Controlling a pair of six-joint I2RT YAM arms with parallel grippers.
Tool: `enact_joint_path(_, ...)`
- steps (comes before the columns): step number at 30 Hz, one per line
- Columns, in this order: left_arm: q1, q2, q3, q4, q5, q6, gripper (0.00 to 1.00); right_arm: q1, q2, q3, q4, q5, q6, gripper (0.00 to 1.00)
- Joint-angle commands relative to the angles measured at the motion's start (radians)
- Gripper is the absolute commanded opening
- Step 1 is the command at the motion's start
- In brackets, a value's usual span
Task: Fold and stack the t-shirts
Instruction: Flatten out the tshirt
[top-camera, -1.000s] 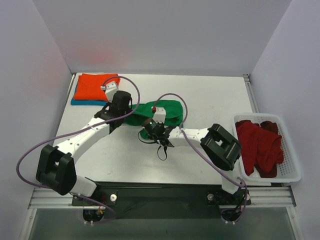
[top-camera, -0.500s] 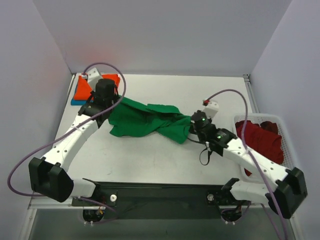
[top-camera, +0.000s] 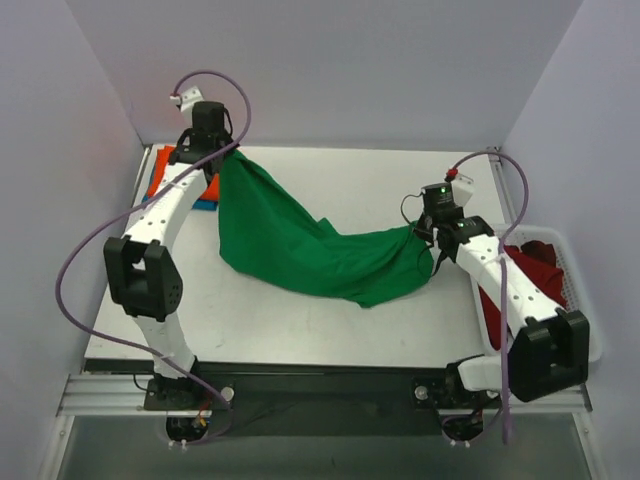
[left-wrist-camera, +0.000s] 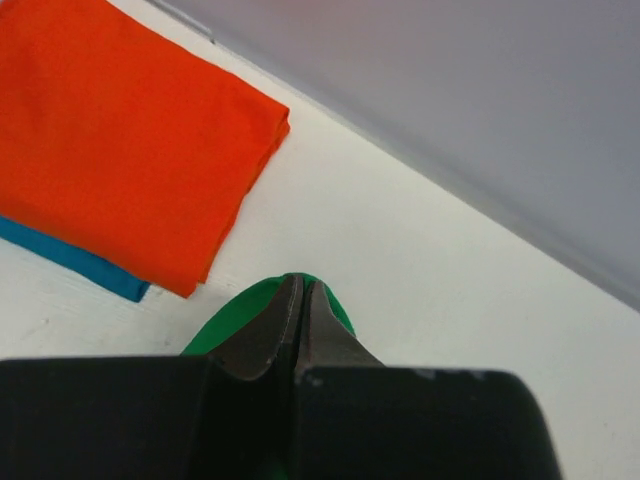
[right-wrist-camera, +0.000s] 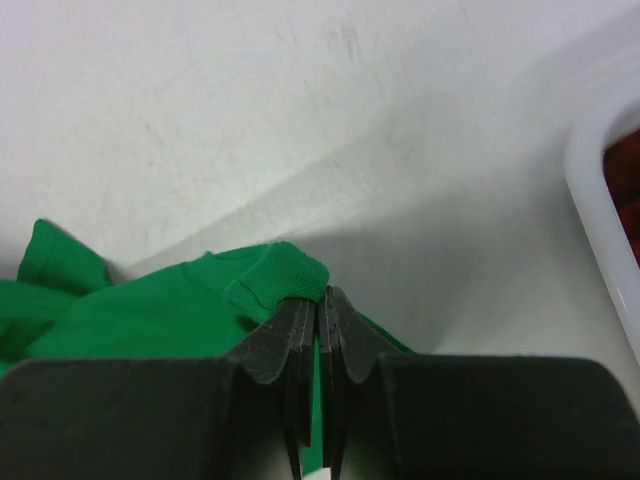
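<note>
- Two shirts look finished. An orange shirt (left-wrist-camera: 110, 130) lies folded flat on top of a teal shirt (left-wrist-camera: 75, 262), stacked at the far corner of the surface (top-camera: 400, 190), right across from the basket (top-camera: 580, 310).
- The green shirt (top-camera: 300, 250) is the one being worked on. It hangs stretched between the two arms, from above that stack across to just beside the basket. Its middle sags onto the surface, rumpled, with no fold in it yet.
- The left hand (left-wrist-camera: 303, 295) is pinched tight on one edge of the green cloth, held up on the side away from the basket.
- The right hand (right-wrist-camera: 318, 298) is clamped on a ribbed hem of the same shirt, close to the basket's wall.
- Dark red shirts (top-camera: 540, 262) lie heaped and unfolded inside the basket; how many I cannot tell.
- By my reckoning the job is somewhere near halfway. The green one wants spreading flat, folding and placing on the stack, and the red ones come after it.
</note>
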Motion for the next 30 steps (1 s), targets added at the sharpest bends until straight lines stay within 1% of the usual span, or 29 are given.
enact_joint_path(1, 0.019, 0.130, 0.155, -0.027, 0.140, 0.032, 0.00, -0.087, 0.181, 0.172, 0.042, -0.086, -0.016, 0.00)
enact_joint_path(3, 0.028, 0.210, 0.237, -0.073, 0.169, 0.028, 0.00, -0.131, 0.247, 0.231, 0.065, -0.144, 0.006, 0.00)
enact_joint_path(4, 0.030, 0.230, 0.325, -0.096, 0.171, 0.032, 0.00, -0.160, 0.296, 0.274, 0.071, -0.175, 0.009, 0.00)
enact_joint_path(5, 0.031, 0.258, 0.363, -0.146, 0.176, 0.037, 0.00, -0.173, 0.314, 0.288, 0.071, -0.218, 0.007, 0.00)
enact_joint_path(7, 0.031, 0.253, 0.413, -0.174, 0.177, 0.047, 0.00, -0.183, 0.302, 0.296, 0.071, -0.218, -0.002, 0.00)
enact_joint_path(9, 0.031, 0.185, 0.379, -0.173, 0.177, 0.051, 0.00, -0.183, 0.271, 0.268, 0.082, -0.218, -0.011, 0.00)
enact_joint_path(10, 0.031, 0.151, 0.351, -0.162, 0.183, 0.051, 0.00, -0.183, 0.231, 0.257, 0.080, -0.224, -0.013, 0.00)
enact_joint_path(11, 0.031, 0.075, 0.275, -0.136, 0.186, 0.051, 0.00, -0.182, 0.207, 0.234, 0.080, -0.226, -0.011, 0.00)
enact_joint_path(12, 0.031, 0.030, 0.239, -0.122, 0.188, 0.049, 0.00, -0.179, 0.179, 0.219, 0.091, -0.226, -0.013, 0.00)
enact_joint_path(13, 0.031, -0.013, 0.195, -0.112, 0.199, 0.046, 0.00, -0.177, 0.116, 0.202, 0.097, -0.227, -0.017, 0.00)
enact_joint_path(14, 0.031, -0.100, 0.136, -0.102, 0.199, 0.046, 0.00, -0.168, 0.084, 0.187, 0.105, -0.230, -0.022, 0.00)
enact_joint_path(15, 0.030, -0.148, 0.103, -0.098, 0.196, 0.046, 0.00, -0.164, 0.047, 0.164, 0.106, -0.227, -0.025, 0.00)
enact_joint_path(16, 0.031, -0.196, 0.075, -0.095, 0.190, 0.054, 0.00, -0.157, -0.026, 0.150, 0.108, -0.223, -0.037, 0.00)
enact_joint_path(17, 0.031, -0.289, 0.052, -0.093, 0.183, 0.055, 0.00, -0.148, -0.066, 0.138, 0.110, -0.203, -0.046, 0.00)
enact_joint_path(18, 0.031, -0.335, 0.004, -0.092, 0.177, 0.058, 0.00, -0.122, -0.106, 0.115, 0.113, -0.186, -0.056, 0.00)
enact_joint_path(19, 0.031, -0.424, -0.016, -0.089, 0.170, 0.061, 0.00, -0.108, -0.184, 0.102, 0.113, -0.166, -0.060, 0.00)
enact_joint_path(21, 0.031, -0.512, -0.071, -0.078, 0.154, 0.067, 0.00, -0.076, -0.264, 0.078, 0.114, -0.137, -0.076, 0.00)
enact_joint_path(22, 0.031, -0.582, -0.083, -0.076, 0.147, 0.069, 0.00, -0.068, -0.333, 0.066, 0.114, -0.131, -0.077, 0.00)
enact_joint_path(24, 0.033, -0.632, -0.090, -0.070, 0.133, 0.074, 0.00, -0.047, -0.392, 0.058, 0.111, -0.126, -0.082, 0.00)
enact_joint_path(26, 0.033, -0.652, -0.058, -0.072, 0.117, 0.084, 0.00, -0.038, -0.447, 0.067, 0.102, -0.115, -0.082, 0.00)
enact_joint_path(28, 0.034, -0.634, 0.002, -0.078, 0.110, 0.094, 0.00, -0.035, -0.450, 0.075, 0.108, -0.114, -0.088, 0.00)
enact_joint_path(30, 0.039, -0.555, 0.057, -0.095, 0.128, 0.094, 0.00, -0.035, -0.411, 0.105, 0.116, -0.105, -0.102, 0.00)
